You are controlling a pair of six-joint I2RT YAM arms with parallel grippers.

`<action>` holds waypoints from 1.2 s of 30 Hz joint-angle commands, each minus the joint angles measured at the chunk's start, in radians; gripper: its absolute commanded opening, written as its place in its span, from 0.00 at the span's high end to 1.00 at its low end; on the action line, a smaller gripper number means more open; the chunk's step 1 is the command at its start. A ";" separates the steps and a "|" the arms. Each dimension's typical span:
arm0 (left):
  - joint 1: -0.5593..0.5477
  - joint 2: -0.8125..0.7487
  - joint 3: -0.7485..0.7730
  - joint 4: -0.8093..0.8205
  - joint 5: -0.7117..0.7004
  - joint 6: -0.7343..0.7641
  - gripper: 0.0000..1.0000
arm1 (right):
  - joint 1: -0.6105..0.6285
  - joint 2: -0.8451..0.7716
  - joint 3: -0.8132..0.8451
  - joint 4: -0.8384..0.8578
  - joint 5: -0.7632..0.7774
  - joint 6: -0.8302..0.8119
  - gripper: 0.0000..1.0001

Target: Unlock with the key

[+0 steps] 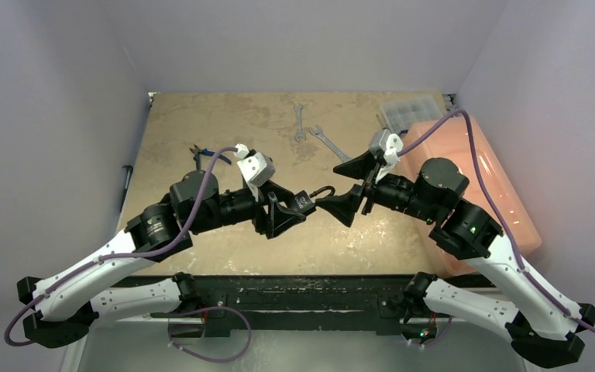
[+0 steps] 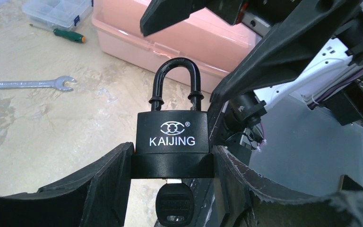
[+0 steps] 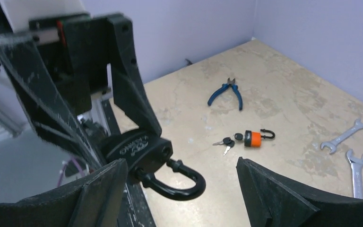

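Note:
My left gripper (image 1: pixel 283 209) is shut on a black KAIJING padlock (image 2: pixel 172 135) and holds it above the table, shackle pointing right. A black-headed key (image 2: pixel 172 203) sits in its keyhole between my left fingers. In the right wrist view the shackle (image 3: pixel 179 187) has one leg out of its hole in the padlock (image 3: pixel 134 149). My right gripper (image 1: pixel 349 186) is open, its jaws spread either side of the shackle (image 1: pixel 324 191) without touching it. The same open gap shows in the right wrist view (image 3: pixel 179 165).
A small orange padlock (image 3: pixel 253 138) and loose keys (image 3: pixel 226 142) lie on the table. Blue pliers (image 1: pixel 201 155) lie at the left, two wrenches (image 1: pixel 329 143) in the middle back. A pink box (image 1: pixel 480 178) and a clear organiser (image 1: pixel 407 112) stand at the right.

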 commanded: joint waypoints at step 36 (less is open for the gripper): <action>0.004 -0.026 0.006 0.089 -0.027 0.007 1.00 | -0.002 0.018 0.026 -0.094 -0.223 -0.147 0.88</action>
